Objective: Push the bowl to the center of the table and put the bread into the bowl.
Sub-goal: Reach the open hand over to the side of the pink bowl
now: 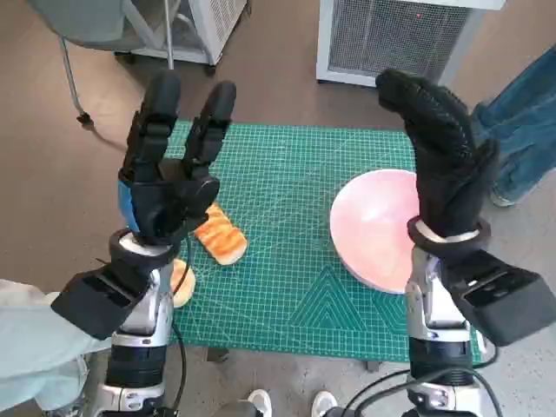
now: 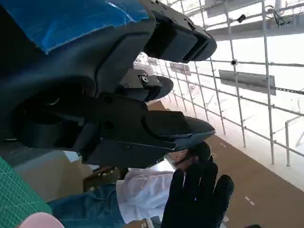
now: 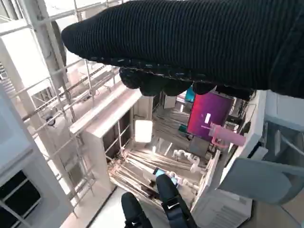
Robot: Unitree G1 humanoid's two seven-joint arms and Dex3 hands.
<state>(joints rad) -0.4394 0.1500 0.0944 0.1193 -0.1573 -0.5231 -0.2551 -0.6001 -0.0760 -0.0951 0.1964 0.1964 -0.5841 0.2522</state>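
Hands first: both are raised off the table and neither holds anything. In the head view the left hand (image 1: 169, 174) sits left of centre, black fingers (image 1: 156, 109) pointing up toward the top of the frame and spread apart, blue tape peeking out on its edge. The right hand (image 1: 443, 156) in the knitted glove is over on the right, fingers stretched out long and lying close together, not curled round anything.

Task stuff: the pink bowl (image 1: 373, 230) sits at the right side of the green cutting mat (image 1: 295, 261), partly hidden behind the right wrist. The bread (image 1: 221, 233), an orange-striped piece, lies on the mat in the lower left part of the frame, just right of the left wrist and well apart from the bowl. Another roundish tan piece (image 1: 182, 282) pokes out at the mat's lower left edge, mostly behind the forearm, can't tell exactly what it is.

Left wrist view mostly shows its own black fingers (image 2: 161, 126), plus the gloved right hand (image 2: 197, 199) at the bottom.

A person's jeans leg (image 1: 521, 122) shows at the head view's right edge.
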